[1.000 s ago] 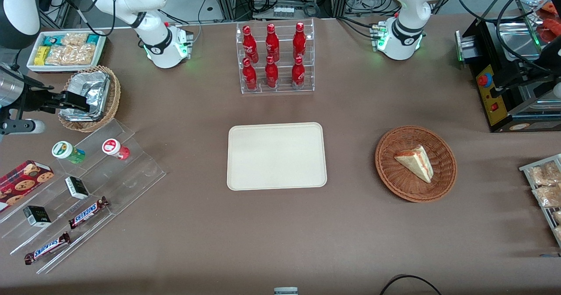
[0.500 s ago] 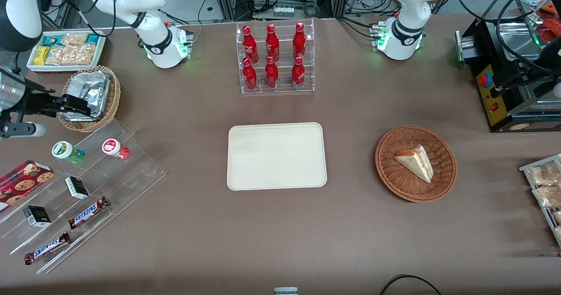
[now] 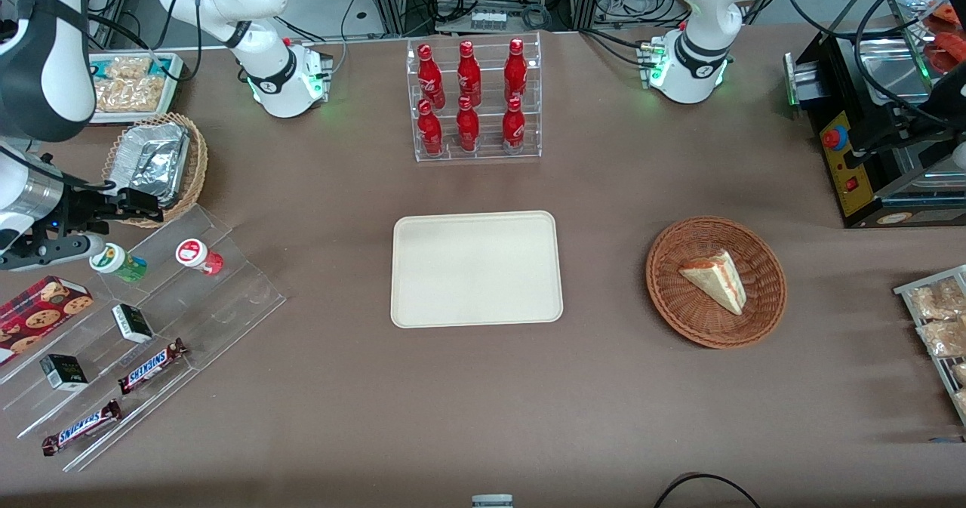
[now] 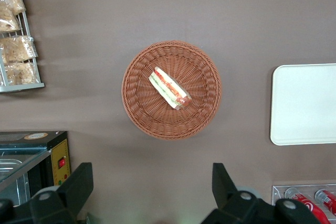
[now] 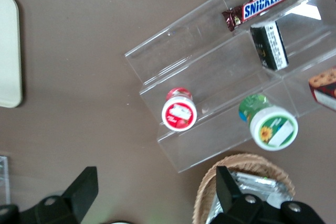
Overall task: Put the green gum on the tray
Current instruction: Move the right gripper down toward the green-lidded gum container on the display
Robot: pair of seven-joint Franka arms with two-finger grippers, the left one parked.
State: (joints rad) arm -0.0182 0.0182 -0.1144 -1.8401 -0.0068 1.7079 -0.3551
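Observation:
The green gum (image 3: 113, 260) (image 5: 273, 128) stands upright on the top step of a clear stepped stand, white lid up, beside the red-bodied bottle (image 3: 198, 255) (image 5: 179, 115). My gripper (image 3: 145, 209) (image 5: 156, 177) hangs open and empty above the near rim of a wicker basket. It is slightly farther from the front camera than the gum and touches neither bottle. The cream tray (image 3: 475, 269) (image 5: 8, 51) lies flat at mid-table with nothing on it, well off toward the parked arm's end from the stand.
The wicker basket (image 3: 200, 155) holds foil packs. The clear stand (image 3: 219, 297) also carries Snickers bars (image 3: 151, 366), small dark boxes (image 3: 132, 322) and a cookie box (image 3: 38, 308). A cola bottle rack (image 3: 474, 100) and a sandwich basket (image 3: 715, 281) stand on the table.
My gripper has come nearer to the front camera, from over the foil basket to its near rim, closer to the green gum. Nothing on the table moved.

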